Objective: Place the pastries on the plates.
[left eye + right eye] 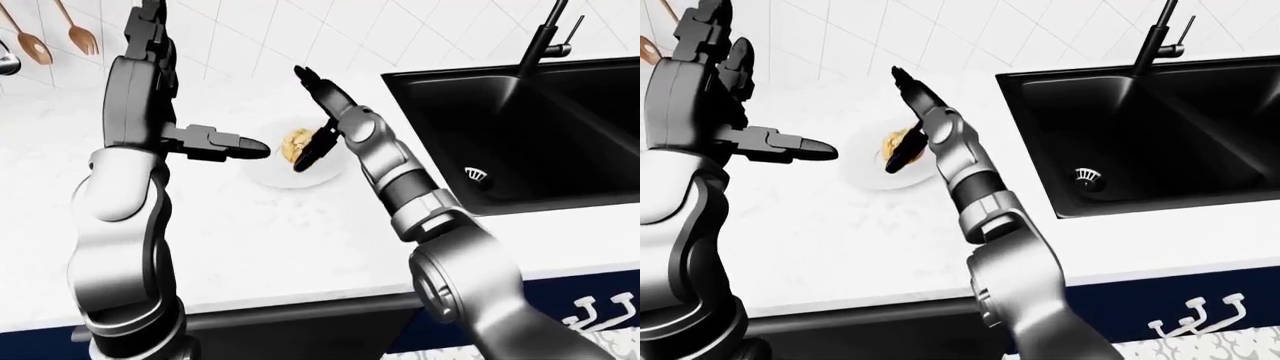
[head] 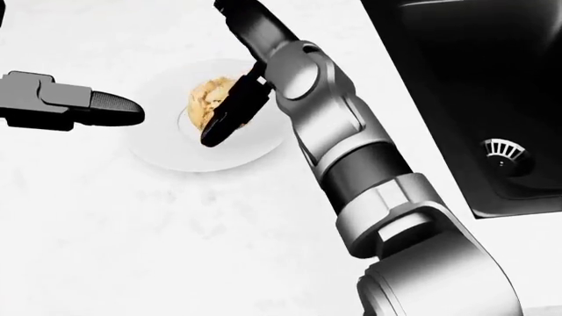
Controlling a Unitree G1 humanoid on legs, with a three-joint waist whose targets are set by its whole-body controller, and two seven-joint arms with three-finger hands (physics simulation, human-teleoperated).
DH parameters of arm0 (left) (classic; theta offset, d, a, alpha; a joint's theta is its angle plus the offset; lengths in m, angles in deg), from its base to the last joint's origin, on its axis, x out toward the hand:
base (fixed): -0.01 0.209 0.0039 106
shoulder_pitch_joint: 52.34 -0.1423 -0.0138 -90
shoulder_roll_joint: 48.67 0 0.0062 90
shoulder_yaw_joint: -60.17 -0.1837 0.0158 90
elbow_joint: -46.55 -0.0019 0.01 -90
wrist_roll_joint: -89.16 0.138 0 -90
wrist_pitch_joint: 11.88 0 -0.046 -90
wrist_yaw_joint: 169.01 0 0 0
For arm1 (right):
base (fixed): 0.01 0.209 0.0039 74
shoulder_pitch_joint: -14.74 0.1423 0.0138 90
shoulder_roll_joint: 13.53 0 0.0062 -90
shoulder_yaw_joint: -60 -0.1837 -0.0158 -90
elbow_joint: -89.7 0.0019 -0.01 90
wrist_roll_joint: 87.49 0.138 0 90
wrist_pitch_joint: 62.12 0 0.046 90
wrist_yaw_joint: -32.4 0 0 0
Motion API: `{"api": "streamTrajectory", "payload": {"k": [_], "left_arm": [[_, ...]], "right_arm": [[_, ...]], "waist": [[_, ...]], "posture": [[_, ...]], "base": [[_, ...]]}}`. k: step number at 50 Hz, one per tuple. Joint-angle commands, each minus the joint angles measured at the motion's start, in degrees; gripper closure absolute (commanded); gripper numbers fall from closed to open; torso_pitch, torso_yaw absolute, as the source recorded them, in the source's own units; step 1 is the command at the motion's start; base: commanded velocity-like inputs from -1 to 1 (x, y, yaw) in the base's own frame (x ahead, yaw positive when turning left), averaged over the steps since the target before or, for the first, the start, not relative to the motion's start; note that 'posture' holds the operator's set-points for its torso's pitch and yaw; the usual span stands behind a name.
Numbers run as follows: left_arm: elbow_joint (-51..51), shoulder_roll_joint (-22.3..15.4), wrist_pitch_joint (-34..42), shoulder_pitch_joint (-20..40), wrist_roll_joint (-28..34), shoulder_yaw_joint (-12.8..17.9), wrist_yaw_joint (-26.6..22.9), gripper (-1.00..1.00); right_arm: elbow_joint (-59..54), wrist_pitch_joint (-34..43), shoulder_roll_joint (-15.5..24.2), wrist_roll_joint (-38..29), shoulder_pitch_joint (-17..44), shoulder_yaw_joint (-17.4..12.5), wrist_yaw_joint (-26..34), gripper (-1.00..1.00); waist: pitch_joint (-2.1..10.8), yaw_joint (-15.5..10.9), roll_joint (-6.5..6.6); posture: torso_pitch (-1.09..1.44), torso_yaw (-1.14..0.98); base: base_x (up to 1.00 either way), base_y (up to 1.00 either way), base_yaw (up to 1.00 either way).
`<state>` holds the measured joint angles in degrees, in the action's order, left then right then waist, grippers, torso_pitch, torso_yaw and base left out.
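Fingers, right hand (image 2: pixel 239 72): spread wide, one pointing up the head view, one dark finger (image 2: pixel 226 118) lying across the pastry's right edge; nothing gripped.
Fingers, left hand (image 1: pixel 150 45): raised upright and loosely spread, holding nothing; thumb (image 2: pixel 97 105) juts toward the plate.
Pastry (image 2: pixel 211 99): rests on the white plate (image 2: pixel 167 155), near its centre.
Plate: on the pale counter (image 2: pixel 176 250), left of the black sink (image 1: pixel 520 142).

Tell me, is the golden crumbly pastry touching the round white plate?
Touching. The head view shows the pastry resting at the plate centre, right hand fingers open.
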<state>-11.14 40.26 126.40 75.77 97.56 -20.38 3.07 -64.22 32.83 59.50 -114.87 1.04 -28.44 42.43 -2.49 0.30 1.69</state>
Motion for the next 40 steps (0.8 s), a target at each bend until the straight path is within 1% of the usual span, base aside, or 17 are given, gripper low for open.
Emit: {"api": "streamTrajectory", "payload": {"k": [1, 7, 9, 12, 14, 19, 22, 24, 30, 35, 36, 39, 40], "left_arm": [[1.5, -0.6, -1.4, 1.6, 0.4, 0.6, 0.3, -1.00], [1.8, -0.9, -0.9, 1.7, 0.3, 0.9, 0.0, -1.00], [2.0, -1.1, -0.5, 2.0, 0.2, 1.1, -0.1, -1.00], [1.8, -1.4, -0.5, 2.1, 0.2, 1.1, -0.1, -1.00], [1.7, -1.6, -0.2, 2.6, 0.1, 1.3, -0.2, -1.00], [1.9, -2.1, 0.3, 3.0, 0.0, 1.6, -0.2, -1.00], [2.1, -2.3, 0.4, 2.9, 0.1, 1.5, -0.1, -1.00], [2.2, -2.5, 0.6, 3.0, 0.1, 1.7, -0.2, -1.00], [2.8, -2.9, 1.1, 2.9, -0.2, 2.1, -0.2, -1.00], [3.2, -3.4, 1.7, 3.0, -0.3, 2.4, -0.3, -1.00], [3.2, -3.5, 1.7, 3.1, -0.2, 2.3, -0.4, -1.00], [3.1, -3.7, 1.8, 3.2, -0.3, 2.7, -0.3, -1.00], [3.2, -4.0, 1.8, 3.1, -0.2, 2.7, -0.4, -1.00]], "right_arm": [[2.9, -1.0, 0.6, 0.4, 2.5, -0.4, -0.9, -1.00], [5.0, 0.6, 2.1, 2.5, 3.5, -1.6, -1.7, -1.00], [5.8, 1.4, 2.9, 3.9, 3.7, -2.5, -2.5, -1.00], [10.3, 4.1, 4.5, 5.8, 3.0, -3.1, -2.7, -1.00], [15.8, 7.0, 5.3, 7.2, 1.6, -3.6, -2.7, -1.00], [35.2, 17.2, 8.3, 8.7, -3.7, -3.6, 0.1, -1.00], [43.3, 19.9, 10.0, 10.3, -6.5, -4.7, 0.4, -1.00], [49.5, 23.0, 10.8, 12.1, -8.0, -5.9, 0.1, -1.00], [69.0, 35.7, 14.8, 14.8, -15.0, -7.3, 1.4, -1.00], [78.7, 41.9, 18.2, 16.5, -19.9, -9.4, 2.0, -1.00], [81.4, 43.9, 18.8, 17.2, -20.7, -10.5, 1.9, -1.00], [85.4, 46.3, 20.4, 18.5, -23.2, -11.1, 1.7, -1.00], [86.7, 47.5, 21.1, 18.9, -23.5, -12.0, 1.6, -1.00]], "waist": [[1.73, 0.0, 0.29], [1.69, 0.0, 0.21], [1.63, -0.1, 0.17], [1.57, -0.1, 0.02], [1.51, -0.3, -0.14], [1.30, -0.6, -0.58], [1.12, -0.7, -0.77], [1.10, -0.7, -0.89], [1.00, -1.0, -1.35], [0.93, -1.1, -1.60], [0.94, -1.1, -1.67], [0.90, -1.1, -1.80], [0.87, -1.1, -1.82]], "posture": [[0.00, 0.00], [0.00, 0.00], [0.00, 0.00], [0.00, 0.00], [0.00, 0.00], [0.00, 0.00], [0.00, 0.00], [0.00, 0.00], [0.00, 0.00], [0.00, 0.00], [0.00, 0.00], [0.00, 0.00], [0.00, 0.00]], "base": [[0.00, 0.00, 0.00], [0.00, 0.00, 0.00], [0.00, 0.00, 0.00], [0.00, 0.00, 0.00], [0.00, 0.00, 0.00], [0.00, 0.00, 0.00], [0.00, 0.00, 0.00], [0.00, 0.00, 0.00], [0.00, 0.00, 0.00], [0.00, 0.00, 0.00], [0.00, 0.00, 0.00], [0.00, 0.00, 0.00], [0.00, 0.00, 0.00]]}}
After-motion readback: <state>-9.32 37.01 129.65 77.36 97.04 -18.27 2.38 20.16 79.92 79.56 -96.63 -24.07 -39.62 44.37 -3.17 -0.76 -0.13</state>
